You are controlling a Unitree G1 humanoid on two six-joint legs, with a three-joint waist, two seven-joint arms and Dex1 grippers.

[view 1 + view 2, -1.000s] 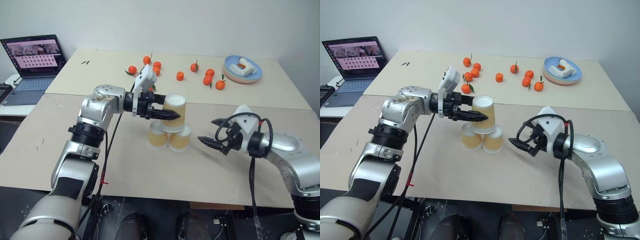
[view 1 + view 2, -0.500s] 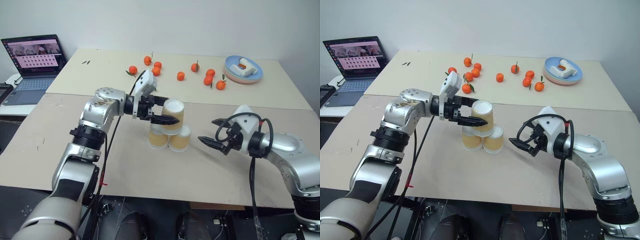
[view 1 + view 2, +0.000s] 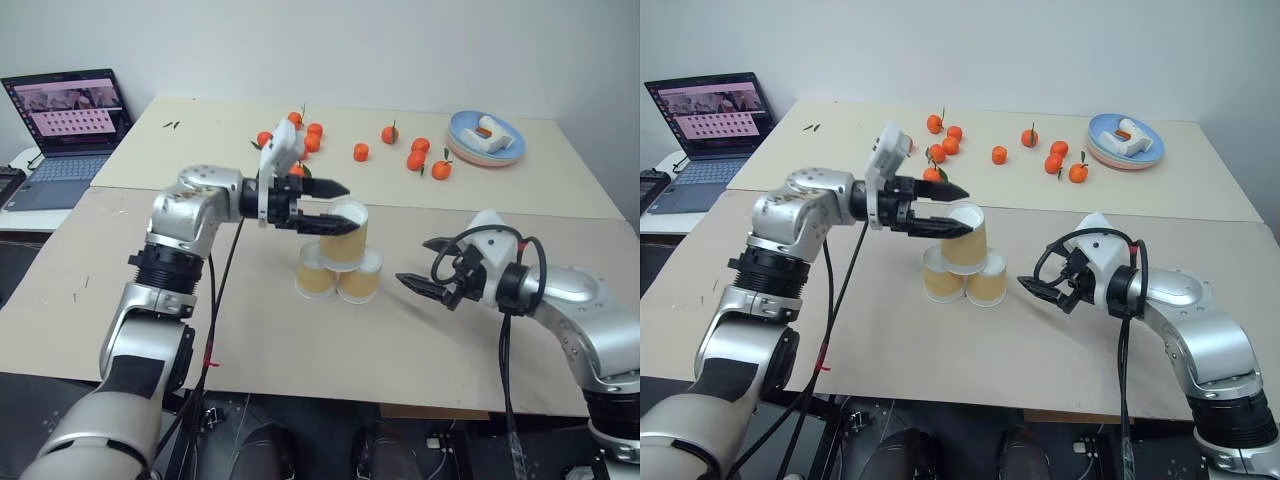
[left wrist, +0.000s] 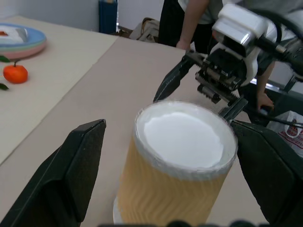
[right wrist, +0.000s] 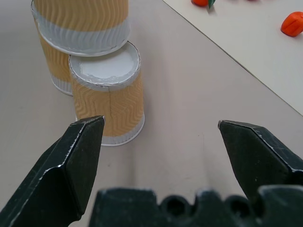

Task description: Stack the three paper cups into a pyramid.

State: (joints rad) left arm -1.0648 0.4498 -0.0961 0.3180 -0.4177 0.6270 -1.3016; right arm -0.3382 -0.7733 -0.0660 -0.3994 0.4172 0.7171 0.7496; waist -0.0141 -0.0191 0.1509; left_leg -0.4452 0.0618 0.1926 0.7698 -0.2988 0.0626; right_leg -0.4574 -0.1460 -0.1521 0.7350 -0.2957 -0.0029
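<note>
Three paper cups stood as a finished pyramid near the middle of the table (image 3: 120,300), all upside down, white bases up, long axes upright. Two formed the base, the left base cup (image 3: 314,272) and the right base cup (image 3: 361,278), touching side by side; the top cup (image 3: 342,235) sat across both and hid most of the left one's base and the inner part of the right one's. In the right wrist view the top cup (image 5: 80,21) was cut off at the frame edge, and the far base cup showed as little more than a sliver behind the near one (image 5: 110,92).

The left gripper (image 3: 325,207) pointed across toward the robot's right, its jaws spread wide around the upper part of the top cup (a clear gap showed only on the left side in the left wrist view). The right gripper (image 3: 418,265) hung low beside the stack on its right, apart from it, jaws wide and empty.

Tangerines (image 3: 415,160) lay scattered on the far board, some partly hidden behind the left wrist. A plate (image 3: 462,140) sat at the far right, a laptop (image 3: 70,120) at the far left.
</note>
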